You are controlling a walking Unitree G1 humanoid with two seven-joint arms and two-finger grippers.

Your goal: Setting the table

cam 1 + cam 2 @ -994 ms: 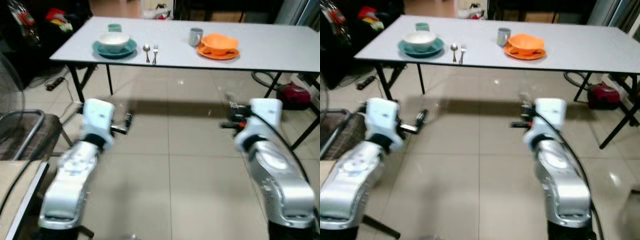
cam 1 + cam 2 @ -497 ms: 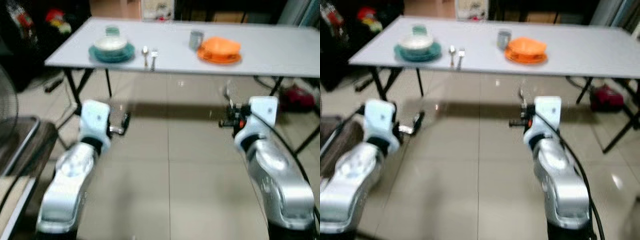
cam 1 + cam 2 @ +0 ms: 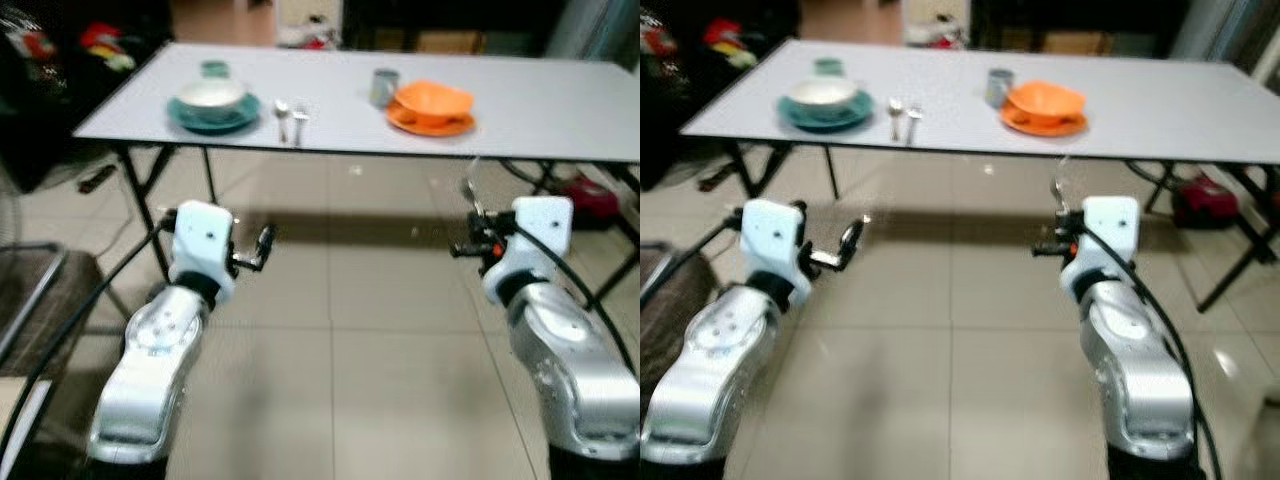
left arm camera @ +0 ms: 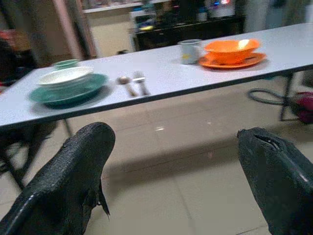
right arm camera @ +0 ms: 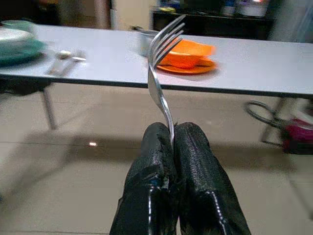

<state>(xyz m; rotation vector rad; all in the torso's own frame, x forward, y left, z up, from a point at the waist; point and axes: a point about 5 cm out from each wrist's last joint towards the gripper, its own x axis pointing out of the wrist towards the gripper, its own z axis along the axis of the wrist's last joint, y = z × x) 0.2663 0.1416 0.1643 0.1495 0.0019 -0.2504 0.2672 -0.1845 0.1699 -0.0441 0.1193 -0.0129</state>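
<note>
The fork (image 5: 164,63) is standing upright in the right gripper (image 5: 172,147), which is pressing its two black fingers (image 5: 151,161) together on the handle so that the tines are pointing up and toward the table (image 3: 560,100). In the head views, this gripper (image 3: 470,235) is hovering over the tiled floor (image 3: 340,330), at about 3 o'clock from the middle of the scene, and it is well apart from the table edge. The left gripper (image 4: 176,181) is holding nothing; its fingers (image 4: 73,171) are standing wide apart, and in the head view it is at about 9 o'clock (image 3: 262,245), also over the floor. On the table, at about 12 o'clock from the right gripper, an orange bowl (image 3: 434,100) is sitting on an orange plate (image 3: 430,122), and a grey mug (image 3: 384,87) is standing just beside them toward 9 o'clock. Further toward 9 o'clock a spoon (image 3: 281,112) and a second fork (image 3: 300,118) are lying side by side, and just beside them a white bowl (image 3: 210,94) is resting on a teal plate (image 3: 214,112). A small teal cup (image 3: 213,69) is standing behind this plate, toward 12 o'clock. Under the far right part of the table a red object (image 3: 590,195) is lying on the floor, but I cannot tell what it is.
</note>
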